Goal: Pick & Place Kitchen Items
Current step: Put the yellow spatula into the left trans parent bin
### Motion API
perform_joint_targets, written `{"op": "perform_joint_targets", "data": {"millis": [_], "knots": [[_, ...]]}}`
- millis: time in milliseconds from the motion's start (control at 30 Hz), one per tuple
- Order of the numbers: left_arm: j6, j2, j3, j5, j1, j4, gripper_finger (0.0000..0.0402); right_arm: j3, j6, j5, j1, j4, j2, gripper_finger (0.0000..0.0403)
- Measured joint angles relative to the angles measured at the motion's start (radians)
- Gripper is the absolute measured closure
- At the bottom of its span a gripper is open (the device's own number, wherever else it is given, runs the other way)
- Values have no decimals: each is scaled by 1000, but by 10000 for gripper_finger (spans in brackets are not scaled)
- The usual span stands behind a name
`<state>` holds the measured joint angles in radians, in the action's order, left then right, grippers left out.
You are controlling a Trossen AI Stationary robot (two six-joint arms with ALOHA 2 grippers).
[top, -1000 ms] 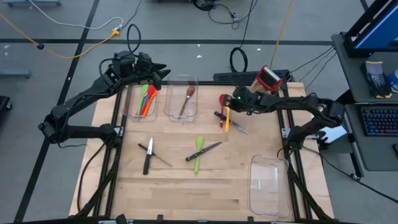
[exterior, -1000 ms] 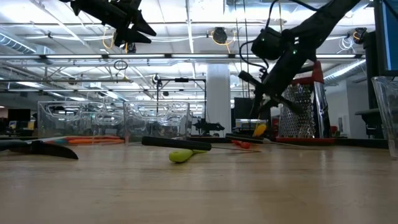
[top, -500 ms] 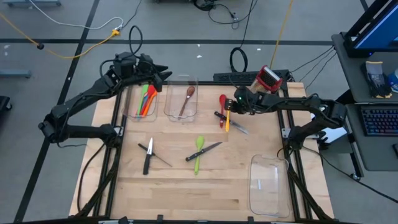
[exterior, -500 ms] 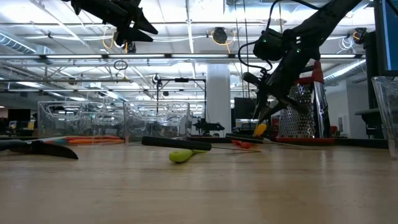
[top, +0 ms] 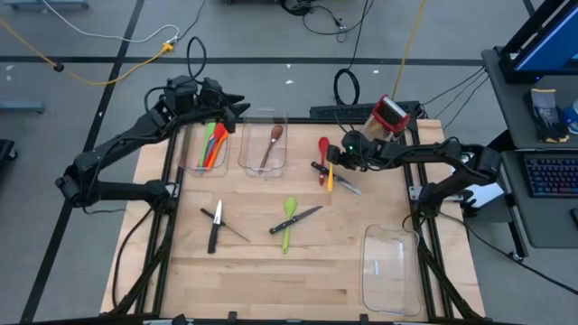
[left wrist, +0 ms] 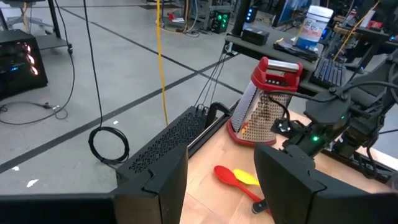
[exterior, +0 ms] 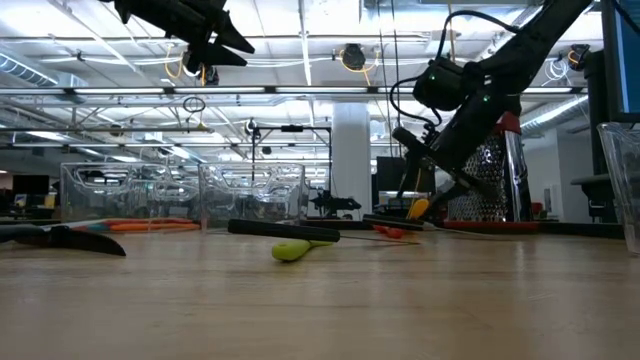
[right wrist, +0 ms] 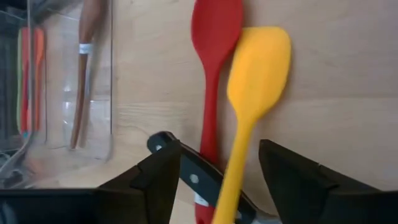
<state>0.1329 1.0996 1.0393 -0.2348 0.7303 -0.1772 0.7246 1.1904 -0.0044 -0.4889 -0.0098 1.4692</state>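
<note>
A red spoon [right wrist: 214, 37], a yellow spatula [right wrist: 256, 74] and a black-handled knife [right wrist: 186, 173] lie together on the wooden table, right of centre [top: 327, 170]. My right gripper [right wrist: 221, 149] hovers open just above this pile [exterior: 425, 180], one finger on either side of the spatula's handle and touching nothing. My left gripper [top: 237, 106] is open and holds nothing. It stays high over the far left bin [top: 191, 153], which holds several coloured utensils [top: 213, 144]. A wooden spoon [top: 271, 144] lies in the bin beside it.
A green spoon [top: 289, 218] crosses a knife [top: 305, 216] mid-table. Two more knives [top: 217, 226] lie to the left. A red-and-silver grater [top: 390, 115] stands at the far right, close behind my right arm. A clear bin [top: 393, 266] sits at the near right corner.
My right gripper has opened from shut and come down a little toward the red spoon and yellow spatula. The utensils on the table have not moved.
</note>
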Motion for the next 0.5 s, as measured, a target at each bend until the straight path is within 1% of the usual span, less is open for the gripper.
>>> {"op": "perform_joint_targets", "data": {"millis": [267,400,500], "knots": [[0,0,0,0,0,0,213,0,2,-13,0,5,27,198],[0,0,0,0,0,-4,213,0,26,-53,-1,25,75,201],[0,0,0,0,0,-5,213,2,33,-51,-1,77,109,201]]}}
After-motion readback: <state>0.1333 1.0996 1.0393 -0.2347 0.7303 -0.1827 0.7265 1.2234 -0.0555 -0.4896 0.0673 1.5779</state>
